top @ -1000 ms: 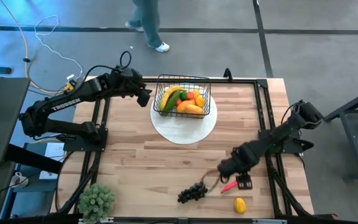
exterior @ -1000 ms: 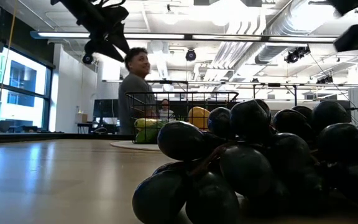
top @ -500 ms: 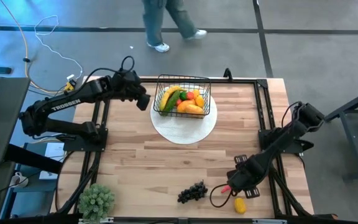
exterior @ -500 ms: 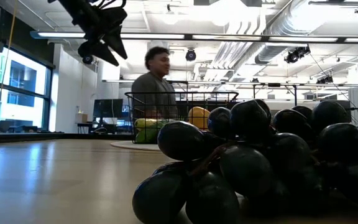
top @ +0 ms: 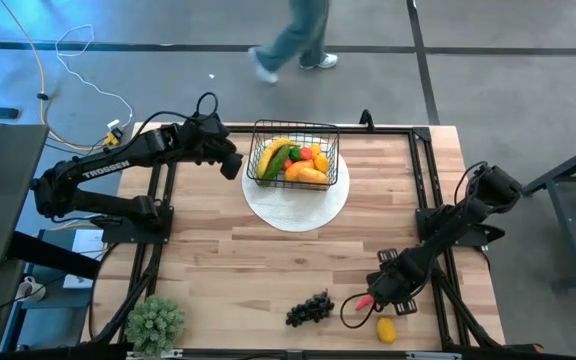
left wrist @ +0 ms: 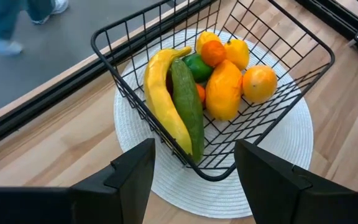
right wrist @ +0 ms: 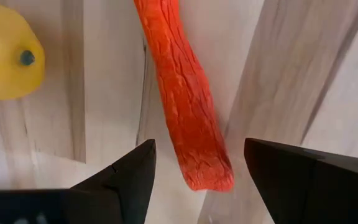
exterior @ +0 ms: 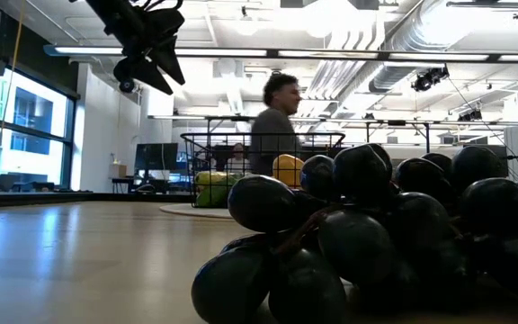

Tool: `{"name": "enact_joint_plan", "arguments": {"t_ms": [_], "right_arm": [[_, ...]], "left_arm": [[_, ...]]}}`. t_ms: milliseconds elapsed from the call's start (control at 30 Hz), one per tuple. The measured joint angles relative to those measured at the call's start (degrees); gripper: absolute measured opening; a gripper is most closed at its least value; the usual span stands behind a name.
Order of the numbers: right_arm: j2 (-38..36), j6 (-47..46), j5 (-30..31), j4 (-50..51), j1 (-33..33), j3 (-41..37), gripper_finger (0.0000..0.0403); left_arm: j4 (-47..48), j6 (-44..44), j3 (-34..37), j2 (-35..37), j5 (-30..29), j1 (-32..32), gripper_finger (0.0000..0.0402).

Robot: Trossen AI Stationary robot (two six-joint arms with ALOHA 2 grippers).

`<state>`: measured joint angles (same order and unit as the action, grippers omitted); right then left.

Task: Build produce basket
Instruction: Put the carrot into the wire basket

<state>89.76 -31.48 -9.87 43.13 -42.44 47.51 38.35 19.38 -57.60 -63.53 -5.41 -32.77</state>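
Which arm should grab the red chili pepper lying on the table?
Right. Its gripper hangs open directly over the red chili pepper; the left gripper waits far off beside the black wire-mesh basket.

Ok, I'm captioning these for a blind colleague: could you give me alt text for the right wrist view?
A red chili pepper lies on the wooden table, its tip reaching between the right gripper's two open dark fingers, which hang just above it without gripping. A yellow lemon sits beside the pepper at the picture's edge.
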Motion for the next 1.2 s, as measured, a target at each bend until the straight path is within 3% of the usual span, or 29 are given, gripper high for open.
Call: {"name": "enact_joint_plan", "arguments": {"t_ms": [533,767,1200], "right_arm": [[4.07,-0.66,-1.40,-2.73,0.20,-0.60,0.0120],[4.28,-4.54,-3.21,-2.85,1.36,-0.54,0.0046],[4.76,-8.99,-3.61,-2.32,5.40,3.18,0.0045]], "left_arm": [[-0.02,-1.97,0.00,0.00,-0.17,0.00,0.0208],[-0.02,-1.99,0.00,0.00,-0.17,-0.02,0.0208],[-0.06,-2.98,0.00,0.00,-1.93,-0.07,0.0208]]}}
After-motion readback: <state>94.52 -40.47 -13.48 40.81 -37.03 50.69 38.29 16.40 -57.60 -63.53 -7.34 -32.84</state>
